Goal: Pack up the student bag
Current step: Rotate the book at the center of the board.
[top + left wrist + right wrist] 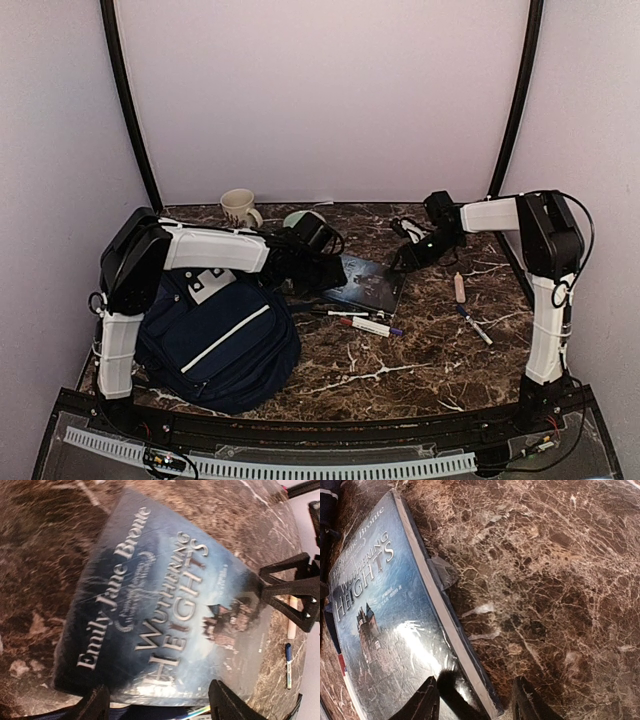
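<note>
The student bag [215, 345], navy with a white stripe, lies at the front left under my left arm. A blue book titled "Wuthering Heights" [366, 283] lies on the marble table beside it. It fills the left wrist view [165, 610] and shows at the left of the right wrist view [380, 620]. My left gripper [322, 266] is open, its fingers [227, 705] standing either side of the book's near edge with nothing between them. My right gripper [410, 256] is open, its jaws straddling the book's opposite edge [472, 702]; one finger [420, 702] is over the cover, the other over the table.
A cream mug [238, 208] and a pale green object [297, 217] stand at the back. Markers [365, 325] lie in front of the book. A pink stick [459, 287] and a pen [476, 326] lie at the right. Dark poles frame the back corners.
</note>
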